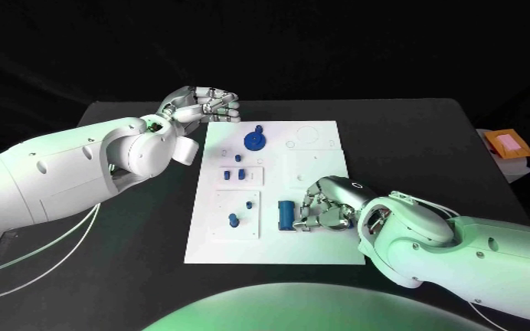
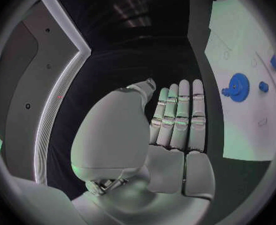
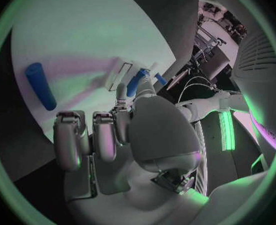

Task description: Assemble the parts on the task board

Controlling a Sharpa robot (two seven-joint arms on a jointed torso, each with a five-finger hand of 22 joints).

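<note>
The white task board (image 1: 276, 193) lies mid-table. A blue gear (image 1: 255, 141) sits near its far edge and is also in the left wrist view (image 2: 238, 87). Small blue pegs (image 1: 233, 173) stand in the middle-left block, and two more blue parts (image 1: 233, 219) are in the near-left block. A blue cylinder (image 1: 286, 214) lies flat on the board, also seen from the right wrist (image 3: 40, 85). My right hand (image 1: 324, 207) hovers over the board just right of the cylinder, fingers curled, holding nothing. My left hand (image 1: 205, 106) hovers at the board's far left corner, fingers stretched out and empty (image 2: 175, 120).
An orange box (image 1: 504, 143) sits at the table's right edge. Bare black tabletop (image 1: 420, 139) lies around the board, and the right part of the board (image 1: 315, 151) carries empty recesses and another blue part.
</note>
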